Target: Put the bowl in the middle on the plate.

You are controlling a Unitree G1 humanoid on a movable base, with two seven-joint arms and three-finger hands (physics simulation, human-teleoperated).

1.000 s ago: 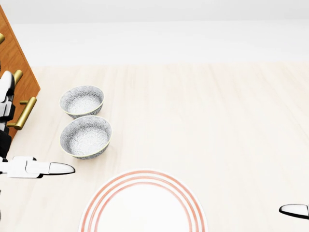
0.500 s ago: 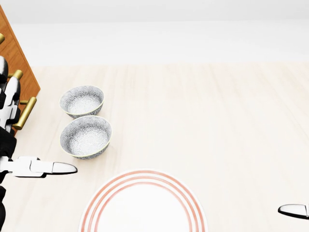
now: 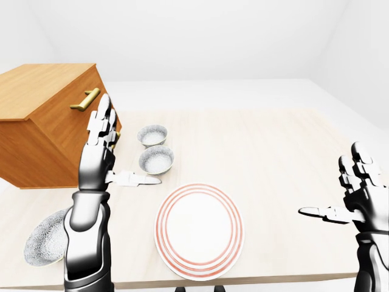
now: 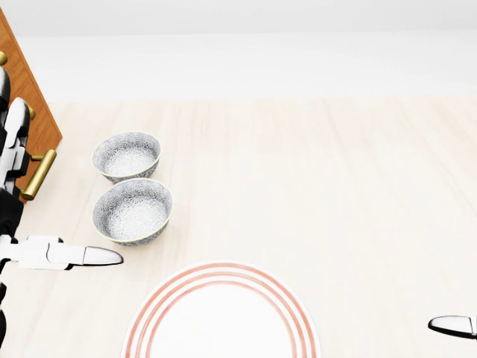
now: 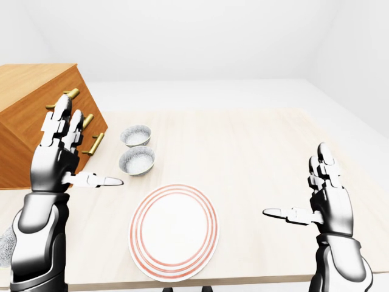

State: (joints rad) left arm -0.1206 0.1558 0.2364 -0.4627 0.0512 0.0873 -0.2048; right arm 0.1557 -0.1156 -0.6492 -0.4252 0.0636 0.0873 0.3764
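Note:
Three patterned grey bowls lie on the pale wooden table. The top bowl [image 4: 127, 156] and the middle bowl [image 4: 133, 211] nearly touch. The third bowl [image 3: 42, 242] sits at the bottom left of the left-eye view, partly hidden by my left arm. Below and right of the middle bowl is the white plate [image 3: 199, 229] with red rings, which holds nothing. My left hand [image 3: 121, 155] is raised just left of the middle bowl, open, its thumb [image 4: 100, 256] pointing right below the bowl. At the right, my right hand [image 5: 298, 185] is open and holds nothing.
A wooden drawer chest [image 3: 42, 121] with brass handles [image 4: 39, 174] stands tilted at the left, close behind my left hand. The table's near edge [image 3: 273, 278] runs just below the plate. White floor and walls surround the table.
My left hand has risen slightly in the head view, and its thumb has edged right, nearer the middle bowl. The right hand, bowls and plate have hardly moved.

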